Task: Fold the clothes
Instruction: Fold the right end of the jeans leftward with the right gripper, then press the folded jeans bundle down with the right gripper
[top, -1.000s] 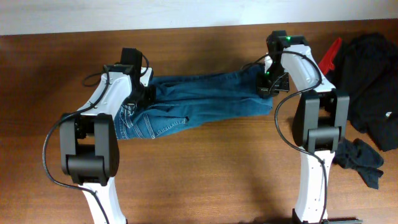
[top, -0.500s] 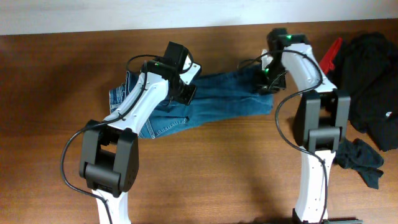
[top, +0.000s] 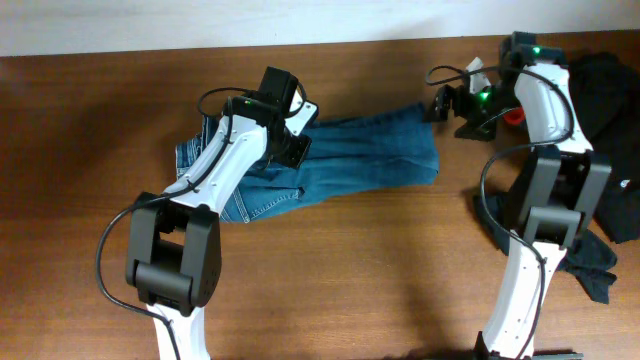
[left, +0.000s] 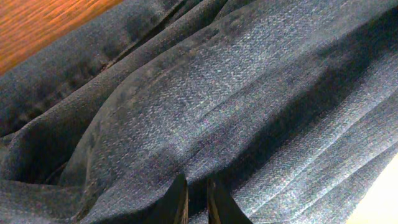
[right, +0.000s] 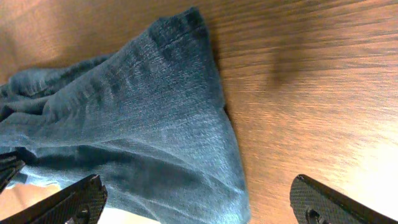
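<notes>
The jeans (top: 350, 165) lie crosswise on the worktop (top: 350, 260), right under the left gripper (top: 293, 150), which sits toward their waist end. Their hem end stops just left of the right gripper (top: 452, 115), apart from it. A heap of dark clothes (top: 610, 130) lies to that gripper's right.

A brown wooden table (top: 330, 270) with visible grain meets a plain white wall (top: 200, 25) along its far edge.

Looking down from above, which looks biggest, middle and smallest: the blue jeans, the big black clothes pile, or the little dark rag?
1. Medium-blue denim jeans.
2. Crumpled black fabric garment, though the picture's edge cuts it off.
3. Small dark crumpled cloth.
</notes>
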